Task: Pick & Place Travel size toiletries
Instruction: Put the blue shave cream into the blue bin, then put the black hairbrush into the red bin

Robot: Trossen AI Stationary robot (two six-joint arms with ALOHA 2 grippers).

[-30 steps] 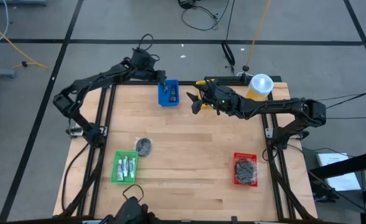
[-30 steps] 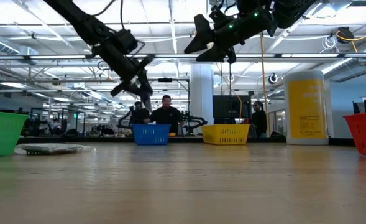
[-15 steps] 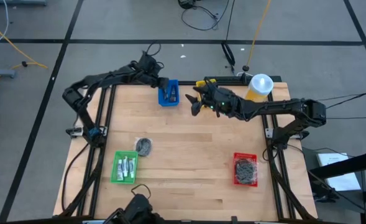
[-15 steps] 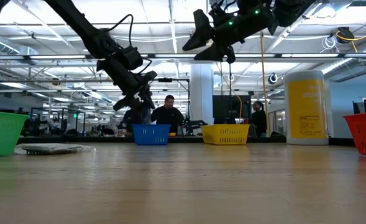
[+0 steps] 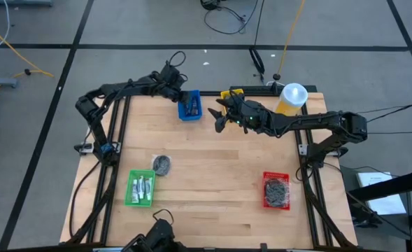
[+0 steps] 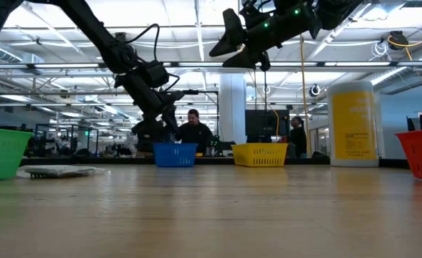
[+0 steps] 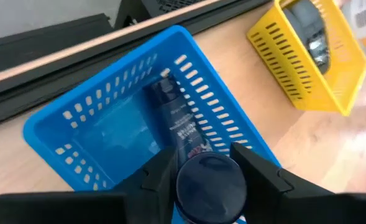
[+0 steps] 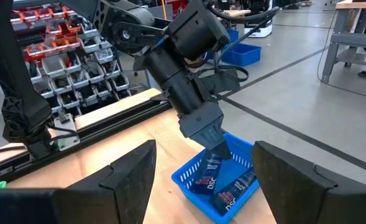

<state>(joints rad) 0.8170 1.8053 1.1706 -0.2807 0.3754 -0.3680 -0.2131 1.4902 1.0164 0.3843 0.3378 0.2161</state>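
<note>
I am lowering my left gripper [image 7: 201, 163] into the blue slotted plastic basket [image 5: 189, 105] at upper centre, its fingers parting around a dark flat tube [image 7: 209, 180]; whether it is freed I cannot tell. Next I judge: let go, lift clear. My right gripper [image 5: 221, 114] is hovering wide open, empty, beside it.

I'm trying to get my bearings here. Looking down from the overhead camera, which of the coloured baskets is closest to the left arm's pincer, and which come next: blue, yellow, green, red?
Measured from the left pincer, at the table's far edge:
1. Blue basket, right under it.
2. Yellow basket, along the far edge, towards the right arm.
3. Green basket, near-left corner.
4. Red basket, near-right, farthest.
</note>
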